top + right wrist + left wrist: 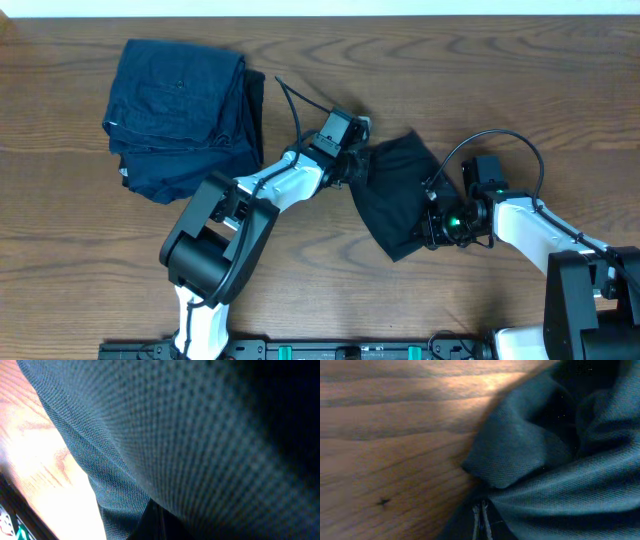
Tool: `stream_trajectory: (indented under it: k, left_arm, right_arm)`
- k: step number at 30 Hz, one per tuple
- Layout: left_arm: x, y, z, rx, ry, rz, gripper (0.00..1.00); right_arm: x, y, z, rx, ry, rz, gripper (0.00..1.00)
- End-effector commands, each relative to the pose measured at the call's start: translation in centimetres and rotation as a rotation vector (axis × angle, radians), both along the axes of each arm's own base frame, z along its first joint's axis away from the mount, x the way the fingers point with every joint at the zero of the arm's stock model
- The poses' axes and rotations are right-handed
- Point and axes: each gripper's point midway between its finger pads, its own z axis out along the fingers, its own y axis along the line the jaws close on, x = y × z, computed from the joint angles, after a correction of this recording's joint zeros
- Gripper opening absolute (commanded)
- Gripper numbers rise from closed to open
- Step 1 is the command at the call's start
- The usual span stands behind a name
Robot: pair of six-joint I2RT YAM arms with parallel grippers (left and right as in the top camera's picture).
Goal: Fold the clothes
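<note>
The clothes (395, 195), a black T-shirt, lie mostly flat, folded into a rough four-sided shape, on the wooden table between my two arms. My left gripper (357, 168) is at the shirt's upper left edge, shut on the fabric. In the left wrist view its thin fingertips (481, 519) are pressed together at a fold of the dark cloth (560, 470). At the cloth's right side, my right gripper (432, 212) is shut on the shirt too. In the right wrist view the fabric (190, 435) drapes over almost everything, and the jaws (159, 522) are buried under it.
A dark blue folded stack (185, 115) sits at the back left of the table (80, 250). A black cable (295, 105) loops behind the left wrist. The arm bases stand along the front edge (330, 350).
</note>
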Motion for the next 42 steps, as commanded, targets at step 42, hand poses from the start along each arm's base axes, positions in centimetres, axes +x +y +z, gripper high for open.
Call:
stream_trajectory:
  k: [42]
  left_arm:
    - [-1.6,-8.2,-2.0,-0.225,-0.039,-0.175,0.17]
  right_arm:
    - [1.2,-8.9,0.3,-0.212,-0.100,-0.387,0.01]
